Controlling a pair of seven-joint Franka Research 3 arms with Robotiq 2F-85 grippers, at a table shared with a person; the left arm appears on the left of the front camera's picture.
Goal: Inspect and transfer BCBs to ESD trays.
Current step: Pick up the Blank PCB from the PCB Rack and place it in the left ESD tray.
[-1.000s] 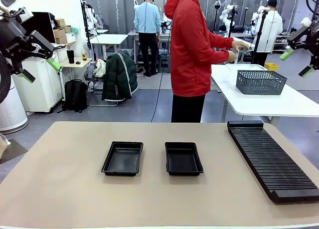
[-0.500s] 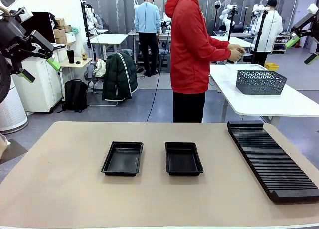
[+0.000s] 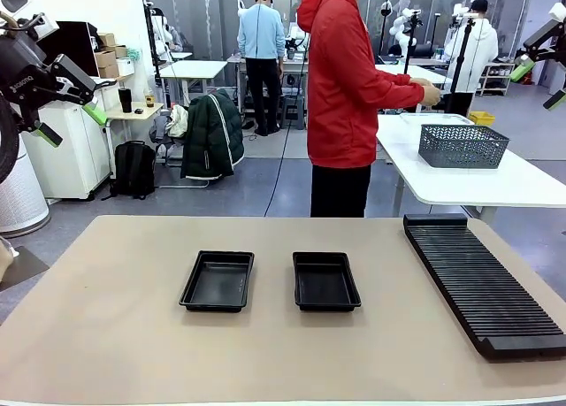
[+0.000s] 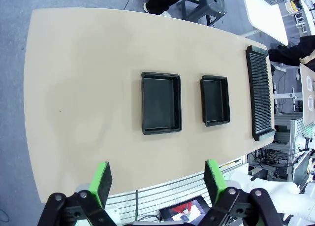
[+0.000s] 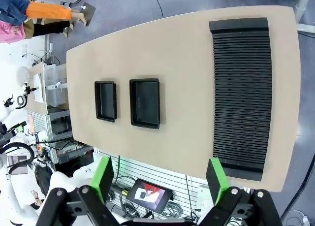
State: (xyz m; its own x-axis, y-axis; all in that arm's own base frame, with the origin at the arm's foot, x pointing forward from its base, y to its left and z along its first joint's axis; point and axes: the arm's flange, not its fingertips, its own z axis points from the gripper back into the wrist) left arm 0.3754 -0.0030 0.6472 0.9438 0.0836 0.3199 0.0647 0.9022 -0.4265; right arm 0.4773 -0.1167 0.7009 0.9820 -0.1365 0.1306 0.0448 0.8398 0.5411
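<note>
Front view: the left ESD tray [image 3: 217, 282] and the right ESD tray [image 3: 325, 282] lie side by side near the middle of the tan table [image 3: 106, 326], a gap between them, long sides running near to far, their black floors showing. To the right of them, well apart, the long black ribbed rack [image 3: 482, 287] runs from the far edge toward the near right corner.

Both arms hang high above the table's sides. The left gripper [image 3: 71, 125] is at the upper left, its jaws spread wide and nothing between them. The right gripper [image 3: 539, 84] is at the upper right, likewise spread and holding nothing. From the left wrist view, the green pads [image 4: 102, 179] stand far apart, with both trays and the rack far below them. The right wrist view gives the same layout, rack to the right of the trays.

Beyond the far edge stands a person in a red hooded top [image 3: 340, 88], turned to the right, one hand [image 3: 431, 94] reaching over a white side table [image 3: 495, 183]. A grey mesh basket [image 3: 462, 146] sits on that table. Farther left, a dark jacket [image 3: 212, 136] hangs over a chair and a black backpack [image 3: 134, 169] rests on the floor.
</note>
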